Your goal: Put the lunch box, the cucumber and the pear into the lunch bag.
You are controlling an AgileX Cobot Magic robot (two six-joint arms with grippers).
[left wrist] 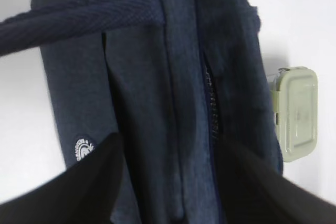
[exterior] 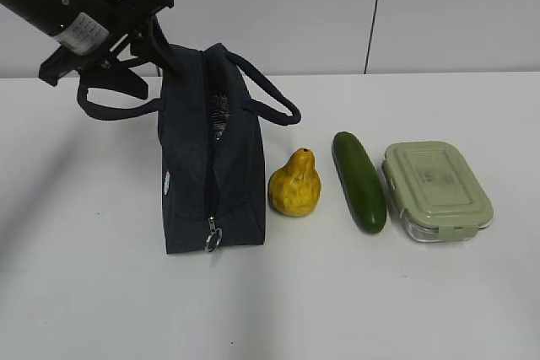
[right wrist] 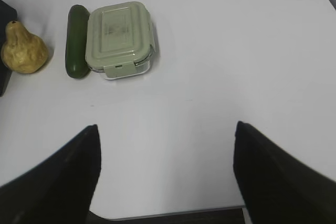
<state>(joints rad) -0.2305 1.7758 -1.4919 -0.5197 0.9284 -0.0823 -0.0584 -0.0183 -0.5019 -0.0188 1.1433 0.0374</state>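
Note:
The navy lunch bag (exterior: 211, 170) stands upright left of centre, its top zipper partly undone so that silver lining shows. To its right, in a row, lie the yellow pear (exterior: 294, 185), the dark green cucumber (exterior: 359, 181) and the green-lidded lunch box (exterior: 437, 190). My left gripper (exterior: 162, 80) is at the bag's far end. In the left wrist view its jaws (left wrist: 172, 142) stand open astride the bag's top fabric (left wrist: 157, 103), left of the zipper; contact is unclear. My right gripper (right wrist: 166, 126) hangs open and empty over bare table, well short of the lunch box (right wrist: 119, 38).
The bag's two handles (exterior: 270, 99) droop to either side, one under the left arm. A metal ring pull (exterior: 213, 239) hangs at the bag's near end. The table's near edge (right wrist: 173, 213) runs just under the right gripper. A white wall stands behind.

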